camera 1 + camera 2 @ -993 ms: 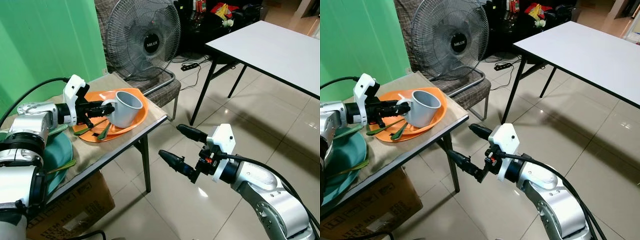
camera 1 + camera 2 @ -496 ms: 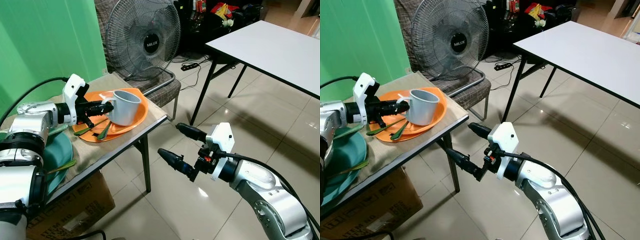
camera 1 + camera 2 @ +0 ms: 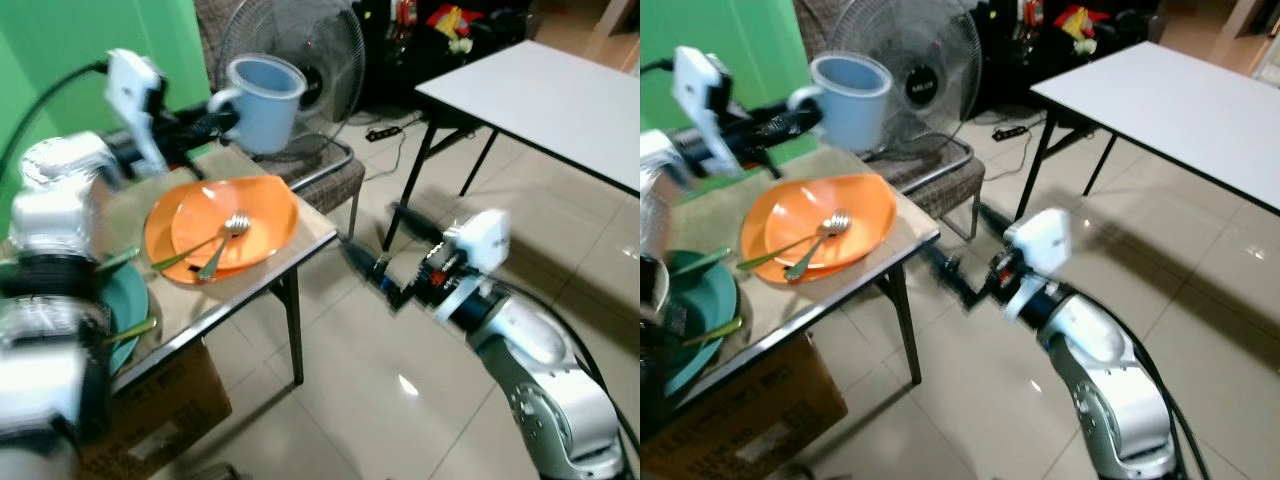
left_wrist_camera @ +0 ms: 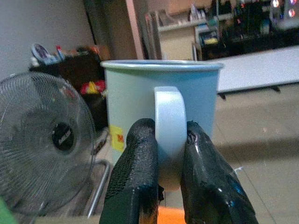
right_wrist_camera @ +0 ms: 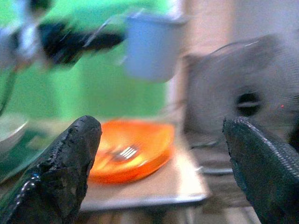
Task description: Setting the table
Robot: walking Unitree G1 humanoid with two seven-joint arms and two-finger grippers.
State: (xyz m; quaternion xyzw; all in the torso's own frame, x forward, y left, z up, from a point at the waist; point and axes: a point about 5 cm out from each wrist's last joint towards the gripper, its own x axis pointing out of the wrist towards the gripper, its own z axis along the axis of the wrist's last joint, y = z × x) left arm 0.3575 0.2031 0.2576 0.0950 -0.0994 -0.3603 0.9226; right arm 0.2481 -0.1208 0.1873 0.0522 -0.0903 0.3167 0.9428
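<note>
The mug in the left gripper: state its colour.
Pale blue mug, shut in the left gripper by its handle; the left wrist view shows it best.

- The plate lies on the desk at the robot's left, near the desk's front corner.
- A fork lies in the plate, with what seems to be a second utensil beside it; blur hides which.
- The mug hangs above the plate's far side, its handle clamped between the left gripper jaws.
- A fan stands behind the mug.
- A bowl sits left of the plate.
- A box rests under the desk.
- The right gripper is right of the desk, jaws spread.
- A second table stands far right.
</note>
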